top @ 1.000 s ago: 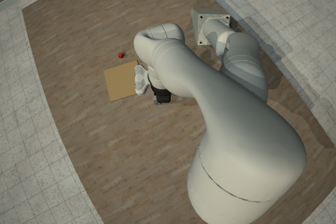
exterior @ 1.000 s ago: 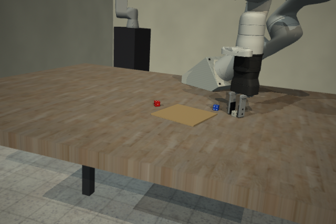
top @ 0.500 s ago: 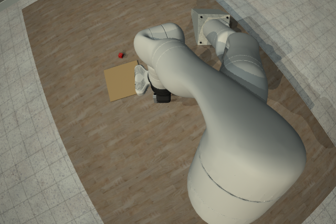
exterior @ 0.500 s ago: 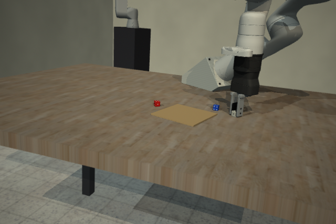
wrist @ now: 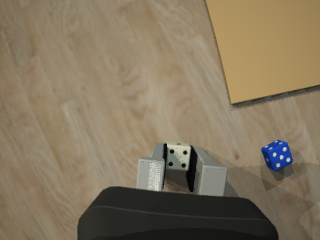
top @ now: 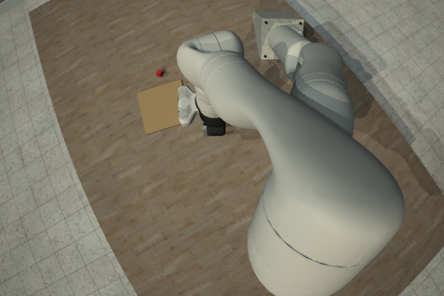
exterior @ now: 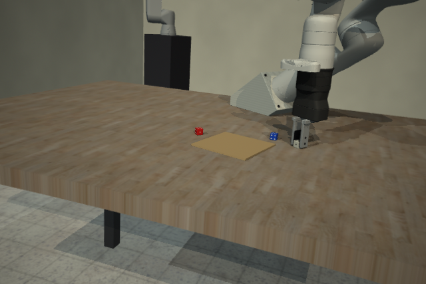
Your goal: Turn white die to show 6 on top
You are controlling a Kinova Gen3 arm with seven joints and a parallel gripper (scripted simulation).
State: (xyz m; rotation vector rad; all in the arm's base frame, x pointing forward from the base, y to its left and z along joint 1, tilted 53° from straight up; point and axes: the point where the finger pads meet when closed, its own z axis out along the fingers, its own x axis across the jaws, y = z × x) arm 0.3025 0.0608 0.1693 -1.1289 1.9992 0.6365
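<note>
The white die [wrist: 178, 156] [exterior: 296, 143] sits between my fingers on the bare table, off the mat, with four pips on top in the wrist view. My gripper [wrist: 176, 160] [exterior: 299, 143] is shut on it, down at table level. The tan mat [top: 159, 106] [exterior: 233, 145] [wrist: 267, 20] lies flat to the left of the gripper in the exterior view. The blue die [exterior: 273, 136] [wrist: 278, 155] lies on the table just behind the mat's right corner in the exterior view. The red die [top: 159, 73] [exterior: 198, 131] lies on the table beyond the mat's far side. In the top view the arm hides the white and blue dice.
The arm's grey base mount [top: 277, 35] [exterior: 254, 98] stands behind the gripper. A second arm on a black pedestal [exterior: 167, 60] stands beyond the table's far edge.
</note>
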